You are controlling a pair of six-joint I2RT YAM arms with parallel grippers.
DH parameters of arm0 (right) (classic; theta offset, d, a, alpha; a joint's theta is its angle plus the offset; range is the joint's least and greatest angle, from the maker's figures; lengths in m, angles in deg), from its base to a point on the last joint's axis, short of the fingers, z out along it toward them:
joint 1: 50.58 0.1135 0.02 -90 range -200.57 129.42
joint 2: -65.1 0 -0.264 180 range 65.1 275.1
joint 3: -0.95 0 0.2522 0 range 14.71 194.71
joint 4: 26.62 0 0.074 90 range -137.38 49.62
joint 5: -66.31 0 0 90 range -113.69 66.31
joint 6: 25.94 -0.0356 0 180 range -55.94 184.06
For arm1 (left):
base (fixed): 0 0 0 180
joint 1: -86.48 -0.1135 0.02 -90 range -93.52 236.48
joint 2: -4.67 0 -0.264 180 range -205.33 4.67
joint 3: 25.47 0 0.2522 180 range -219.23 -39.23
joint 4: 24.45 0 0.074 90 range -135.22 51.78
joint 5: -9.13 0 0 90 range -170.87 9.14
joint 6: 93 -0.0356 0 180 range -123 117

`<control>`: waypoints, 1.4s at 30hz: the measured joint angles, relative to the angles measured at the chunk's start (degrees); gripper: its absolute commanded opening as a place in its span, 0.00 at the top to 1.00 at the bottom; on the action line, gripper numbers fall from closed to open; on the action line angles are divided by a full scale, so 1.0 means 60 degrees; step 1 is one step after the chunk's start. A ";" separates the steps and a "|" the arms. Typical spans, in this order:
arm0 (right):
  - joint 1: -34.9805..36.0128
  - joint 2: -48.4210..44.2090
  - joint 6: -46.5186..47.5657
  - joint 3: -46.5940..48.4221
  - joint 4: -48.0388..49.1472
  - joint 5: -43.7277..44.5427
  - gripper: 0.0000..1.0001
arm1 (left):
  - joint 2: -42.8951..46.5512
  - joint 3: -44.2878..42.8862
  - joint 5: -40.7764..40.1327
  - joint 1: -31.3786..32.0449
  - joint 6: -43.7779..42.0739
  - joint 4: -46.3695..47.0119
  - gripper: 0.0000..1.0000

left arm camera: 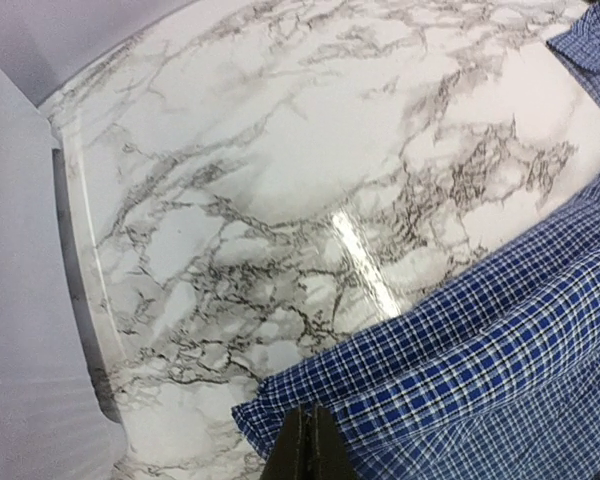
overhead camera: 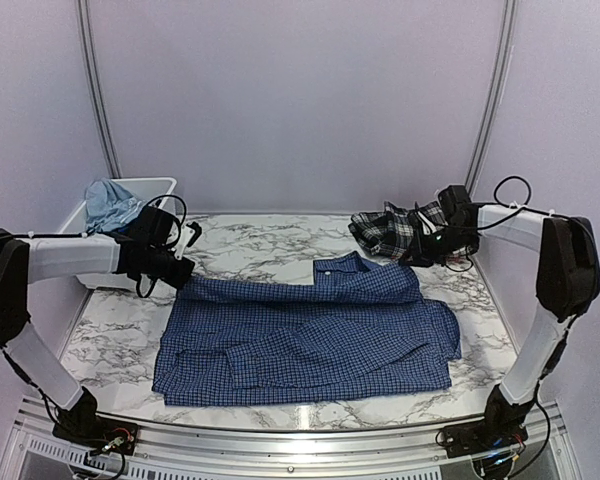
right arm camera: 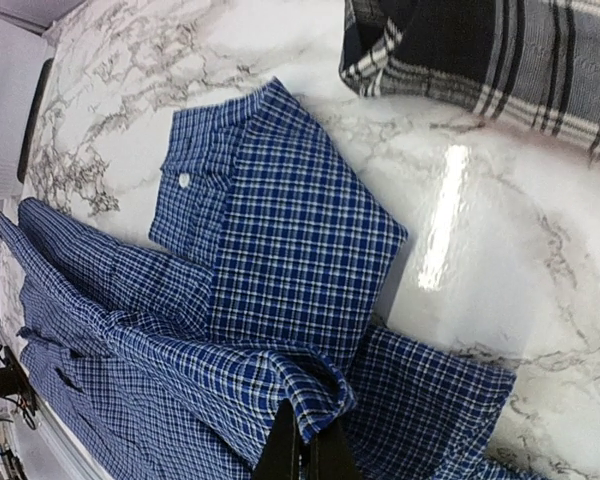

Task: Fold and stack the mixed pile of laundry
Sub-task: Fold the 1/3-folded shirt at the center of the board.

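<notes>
- Top view: the navy check shirt [overhead camera: 300,335] lies spread on the table [overhead camera: 250,250]. The left gripper [overhead camera: 183,272] and right gripper [overhead camera: 425,262] pinch its far corners, fingertips obscured.
- Left wrist: clenched jaws grasp the hem, cut off by the frame edge.
- Right wrist: clenched jaws grasp a fold. The plaid piece [right arm camera: 500,50] is cropped.

white marble-look tabletop [overhead camera: 260,255], grey veining, glossy. bright glare streak [right arm camera: 442,215] on it from light overhead. plain pale lilac walls [overhead camera: 300,100] on three sides. two thin metal poles [overhead camera: 97,90] curve up at the back corners. aluminium rail [overhead camera: 280,438] along the near edge. white plastic bin [overhead camera: 155,186] at the back-left corner.
</notes>
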 measured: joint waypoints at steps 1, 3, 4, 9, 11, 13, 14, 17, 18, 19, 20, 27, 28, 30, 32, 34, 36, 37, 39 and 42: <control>-0.0025 0.0029 0.0000 0.0149 0.0011 -0.0007 1.00 | -0.0047 -0.0186 -0.0036 -0.0015 0.0022 0.0015 0.97; -0.0036 0.0004 0.0011 0.0251 0.0076 -0.0047 1.00 | -0.0062 -0.0412 -0.0102 -0.0047 0.0058 0.0036 0.97; -0.0040 -0.0036 0.0011 0.0222 0.0087 -0.0066 1.00 | -0.0062 -0.0459 -0.0117 -0.0055 0.0066 0.0058 0.97; -0.0055 -0.0543 0.0007 -0.0718 0.0408 -0.0219 1.00 | -0.0051 -0.0113 -0.0098 -0.0055 0.0131 0.0149 0.97; -0.0055 -0.0659 0.0007 -0.1060 0.0423 -0.0277 1.00 | -0.0051 0.0211 -0.0087 -0.0051 0.0168 0.0164 0.97; -0.0069 -0.0601 0.0007 -0.1173 0.0433 -0.0291 1.00 | -0.0062 0.0452 -0.0084 -0.0047 0.0211 0.0160 0.97; -0.0073 -0.0532 0.0007 -0.1140 0.0463 -0.0288 1.00 | -0.0073 0.0510 -0.0084 -0.0047 0.0240 0.0164 0.97; -0.0084 -0.0120 0.0000 -0.0616 0.0474 -0.0280 1.00 | -0.0135 0.0499 -0.0109 -0.0047 0.0386 0.0244 0.97; -0.0091 0.0124 0.0000 -0.0233 0.0492 -0.0277 1.00 | -0.0182 0.0455 -0.0138 -0.0047 0.0423 0.0270 0.97; -0.0106 0.0401 -0.0004 0.0222 0.0506 -0.0273 1.00 | -0.0237 0.0375 -0.0189 -0.0047 0.0474 0.0284 0.97; -0.0120 0.0678 0.0000 0.0714 0.0517 -0.0266 1.00 | -0.0295 0.0291 -0.0248 -0.0047 0.0503 0.0291 0.97; -0.0193 0.1308 0.0117 0.2375 0.0667 -0.0248 1.00 | -0.0481 -0.0474 -0.0798 -0.0055 0.0667 0.0637 0.97; -0.0193 0.1209 0.0124 0.2211 0.0776 -0.0259 1.00 | -0.0466 -0.0466 -0.0794 -0.0055 0.0670 0.0743 0.96; -0.0193 0.0922 0.0146 0.1617 0.0936 -0.0266 1.00 | -0.0426 -0.0313 -0.0743 -0.0055 0.0674 0.0965 0.96; -0.0197 0.0543 0.0182 0.0780 0.1013 -0.0291 1.00 | -0.0419 -0.0080 -0.0652 -0.0055 0.0674 0.1118 0.96; -0.0197 0.0229 0.0244 -0.0025 0.1038 -0.0291 1.00 | -0.0423 0.0211 -0.0525 -0.0055 0.0670 0.1177 0.96; -0.0197 0.0073 0.0273 -0.0601 0.1056 -0.0291 1.00 | -0.0423 0.0484 -0.0426 -0.0055 0.0670 0.1260 0.96; -0.0197 0.0033 0.0284 -0.0867 0.1093 -0.0291 1.00 | -0.0423 0.0623 -0.0393 -0.0051 0.0667 0.1304 0.96; -0.0197 0.0029 0.0291 -0.1217 0.1100 -0.0280 1.00 | -0.0441 0.0765 -0.0335 -0.0055 0.0663 0.1304 0.96; -0.0200 0.0033 0.0317 -0.1293 0.1104 -0.0204 1.00 | -0.0444 0.0772 -0.0273 -0.0055 0.0630 0.1355 0.96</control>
